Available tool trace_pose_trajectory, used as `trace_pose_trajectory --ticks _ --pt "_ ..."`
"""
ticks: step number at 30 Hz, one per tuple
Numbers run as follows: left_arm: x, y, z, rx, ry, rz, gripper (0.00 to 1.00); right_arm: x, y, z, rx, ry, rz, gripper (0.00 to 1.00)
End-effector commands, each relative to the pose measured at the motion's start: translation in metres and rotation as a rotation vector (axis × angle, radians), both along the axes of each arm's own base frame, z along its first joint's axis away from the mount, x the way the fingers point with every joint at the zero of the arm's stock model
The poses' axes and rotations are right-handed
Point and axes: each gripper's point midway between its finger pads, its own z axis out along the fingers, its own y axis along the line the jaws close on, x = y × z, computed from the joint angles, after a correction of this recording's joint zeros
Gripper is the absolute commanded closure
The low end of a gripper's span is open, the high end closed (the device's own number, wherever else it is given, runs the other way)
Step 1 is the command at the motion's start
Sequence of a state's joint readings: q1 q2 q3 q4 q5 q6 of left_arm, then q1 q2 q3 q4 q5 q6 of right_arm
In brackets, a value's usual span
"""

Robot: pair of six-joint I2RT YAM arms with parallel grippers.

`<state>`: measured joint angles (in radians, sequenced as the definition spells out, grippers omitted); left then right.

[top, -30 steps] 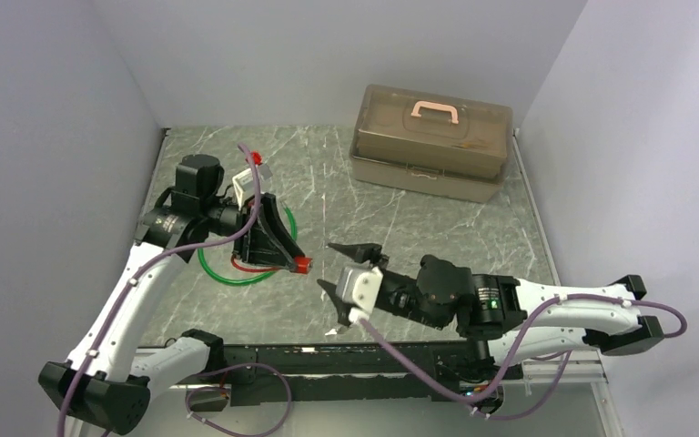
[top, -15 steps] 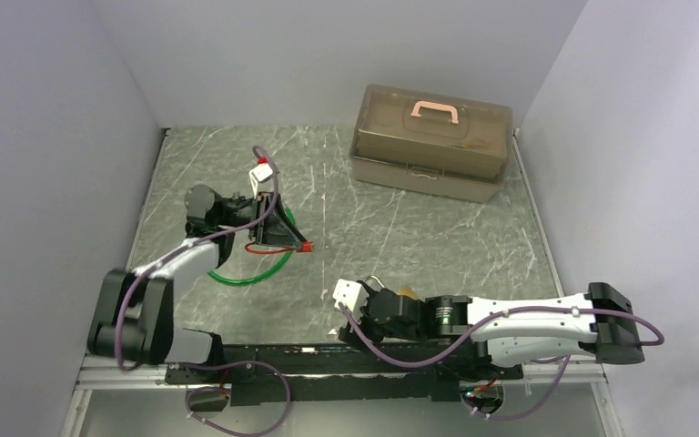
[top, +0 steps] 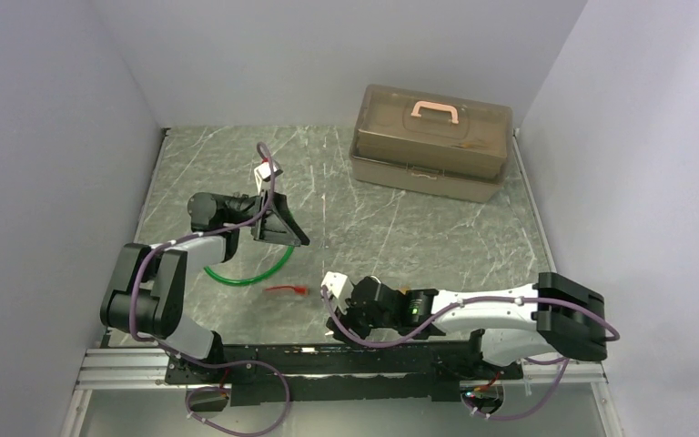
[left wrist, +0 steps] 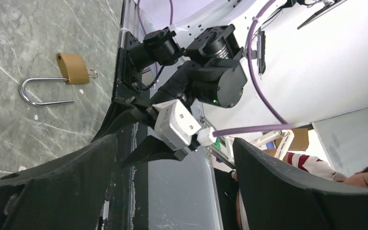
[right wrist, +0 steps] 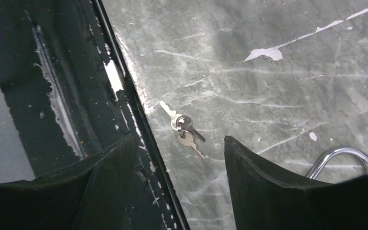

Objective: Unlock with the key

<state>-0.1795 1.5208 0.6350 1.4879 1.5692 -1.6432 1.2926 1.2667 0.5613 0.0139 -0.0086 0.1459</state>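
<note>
A small bunch of silver keys [right wrist: 182, 123] lies flat on the marble table [right wrist: 278, 62], right beside the black front rail. My right gripper [right wrist: 179, 142] hovers just over them, open, with nothing between its fingers; from above it sits low at the near edge [top: 342, 314]. The brass padlock [left wrist: 73, 68] with its silver shackle [left wrist: 38, 93] lies beside the right arm, and part of the shackle [right wrist: 346, 154] shows at that wrist view's lower right. My left gripper [top: 287, 232] stands wide open and empty [left wrist: 172, 191], farther back on the left.
A green cable loop [top: 248, 274] lies under the left arm, and a thin red piece [top: 288, 289] lies loose on the table between the arms. A brown toolbox [top: 432, 141] with a pink handle stands at the back right. The black rail [right wrist: 124, 96] borders the near edge.
My left gripper opened and let go of the red piece, which now lies on the table; that arm drew back. The right gripper moved down toward the front rail.
</note>
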Motion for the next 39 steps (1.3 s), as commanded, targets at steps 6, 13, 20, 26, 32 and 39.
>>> trace_pose_trajectory --ticks 6,13,20,26,32,39 --pt "0.011 0.024 -0.032 0.08 -0.228 -0.099 0.01 0.013 0.022 -0.011 0.036 -0.034 -0.011 0.4" --pt "0.042 0.027 0.039 0.069 -0.531 -0.057 0.01 0.021 0.012 -0.028 -0.017 -0.058 -0.06 0.46" --pt "0.121 0.049 0.182 0.102 -0.96 0.082 0.01 0.013 0.011 -0.027 -0.015 -0.024 -0.029 0.47" --pt "0.162 0.085 0.236 0.153 -1.356 0.163 0.01 0.013 0.011 -0.025 -0.027 -0.024 -0.03 0.5" --pt "0.144 0.097 0.281 0.137 -1.765 0.087 0.01 0.011 0.016 -0.027 -0.054 -0.011 -0.006 0.54" --pt "0.172 0.124 0.312 0.221 -2.356 0.0 0.01 0.012 0.02 -0.027 -0.072 -0.006 -0.004 0.6"
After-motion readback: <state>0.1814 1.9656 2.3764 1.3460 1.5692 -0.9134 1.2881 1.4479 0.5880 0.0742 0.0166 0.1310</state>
